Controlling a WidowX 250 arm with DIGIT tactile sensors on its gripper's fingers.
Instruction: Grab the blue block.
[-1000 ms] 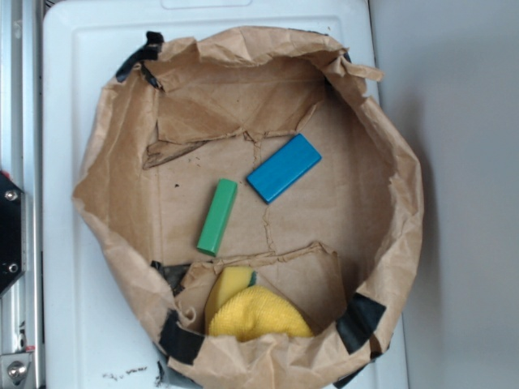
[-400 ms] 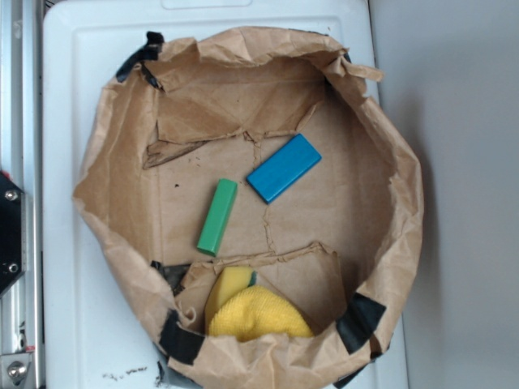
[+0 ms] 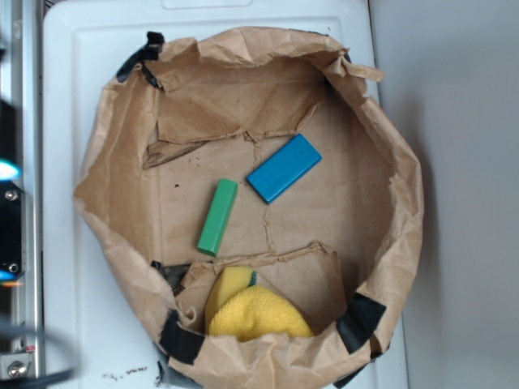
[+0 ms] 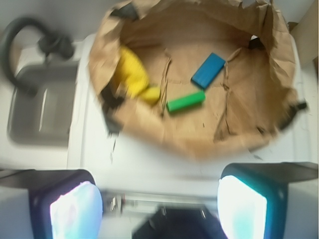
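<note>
The blue block [image 3: 284,168] lies flat and slanted on the floor of a crumpled brown paper bag [image 3: 389,138], right of centre; the wrist view shows the blue block [image 4: 208,69] far ahead. A narrow green block [image 3: 217,216] lies just left and below it, apart from it. My gripper [image 4: 158,206] is open, its two pale pads wide apart with nothing between them, hovering over the white surface outside the bag's rim. In the exterior view only a blurred dark shape with a cyan glow [image 3: 8,172] shows at the left edge.
A yellow cloth [image 3: 255,312] and a yellow sponge sit on a paper flap at the bag's near side. The bag rests on a white tray-like lid [image 3: 73,65]. A metal rail [image 3: 20,81] runs along the left. The wrist view shows a grey sink [image 4: 40,107] and black hose.
A blurred dark arm part with a cyan glow has come into the exterior view at the left edge. The blocks and the bag have not moved.
</note>
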